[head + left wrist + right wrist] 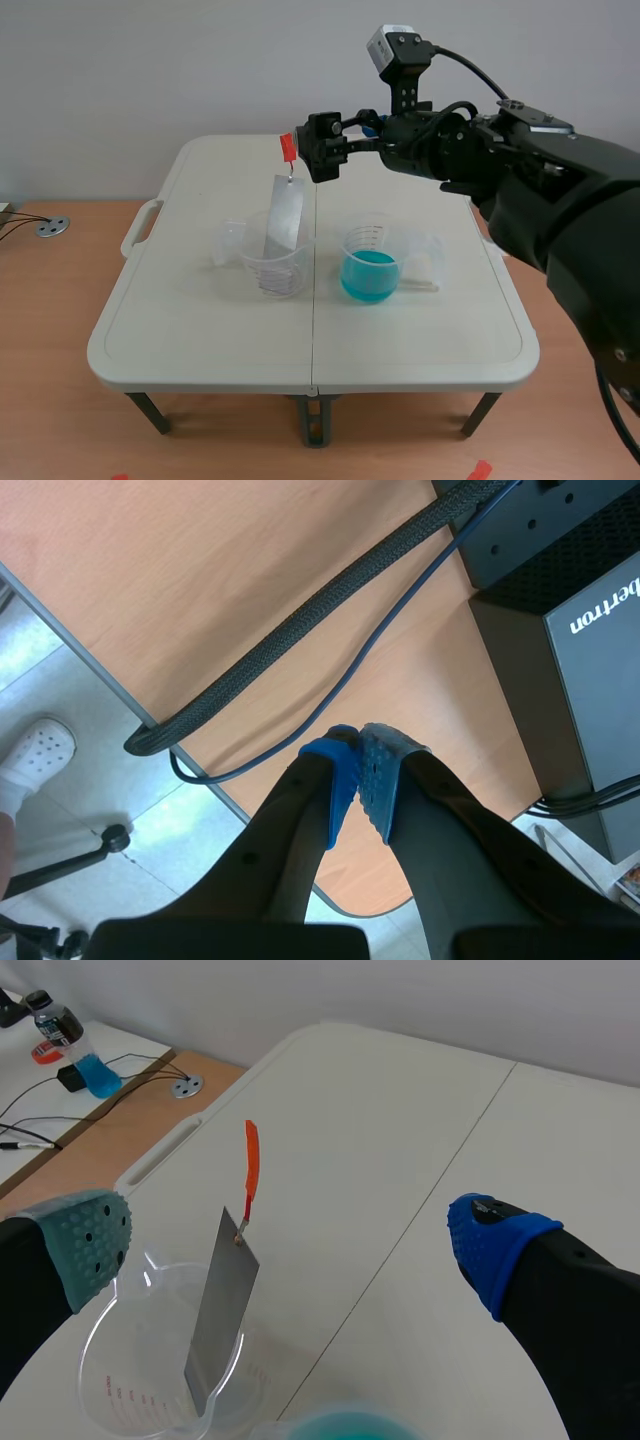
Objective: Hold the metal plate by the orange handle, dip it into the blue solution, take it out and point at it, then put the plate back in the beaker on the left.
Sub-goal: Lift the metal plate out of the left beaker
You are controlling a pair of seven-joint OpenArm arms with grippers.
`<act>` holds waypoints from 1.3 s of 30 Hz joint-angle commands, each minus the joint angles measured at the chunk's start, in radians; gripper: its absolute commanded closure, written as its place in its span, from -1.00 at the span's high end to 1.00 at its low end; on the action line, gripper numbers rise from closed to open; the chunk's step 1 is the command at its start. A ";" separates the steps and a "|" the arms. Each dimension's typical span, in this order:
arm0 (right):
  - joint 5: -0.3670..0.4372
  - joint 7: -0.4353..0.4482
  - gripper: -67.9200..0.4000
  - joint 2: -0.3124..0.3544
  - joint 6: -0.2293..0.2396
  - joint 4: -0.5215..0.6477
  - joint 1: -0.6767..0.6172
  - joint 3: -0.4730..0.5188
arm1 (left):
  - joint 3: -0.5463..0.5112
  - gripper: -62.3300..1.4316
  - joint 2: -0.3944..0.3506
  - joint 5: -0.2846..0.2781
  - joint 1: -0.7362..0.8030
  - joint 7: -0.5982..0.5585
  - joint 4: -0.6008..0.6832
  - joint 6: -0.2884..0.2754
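A grey metal plate point(282, 222) with an orange handle point(287, 148) stands tilted in the clear beaker on the left point(273, 266). To its right a second beaker point(372, 264) holds blue solution. My right gripper point(322, 147) hangs open just right of the handle, above the table. In the right wrist view the plate point(220, 1308) and handle point(250, 1174) stand between and ahead of the open fingers point(95, 1240), untouched. My left gripper point(360, 770) is shut on nothing, off the table over a wooden desk.
The white folding table point(200, 330) has a centre seam and side handles. In the right wrist view a bottle of blue liquid point(75, 1048) stands on a far desk. Cables point(300, 640) and a black box point(590, 620) lie under the left gripper.
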 commanded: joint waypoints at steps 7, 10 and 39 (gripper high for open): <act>0.004 -0.006 0.95 -0.082 0.025 -0.132 0.132 -0.018 | 0.003 -0.90 0.002 -0.002 0.019 -0.006 0.012 -0.005; 0.004 -0.027 0.95 -0.116 0.028 -0.192 0.169 -0.018 | 0.003 -0.90 0.002 -0.002 0.019 -0.006 0.012 -0.005; -0.042 -0.068 0.39 -0.202 0.054 -0.404 0.296 -0.021 | 0.003 -0.90 0.002 -0.002 0.019 -0.007 0.012 -0.005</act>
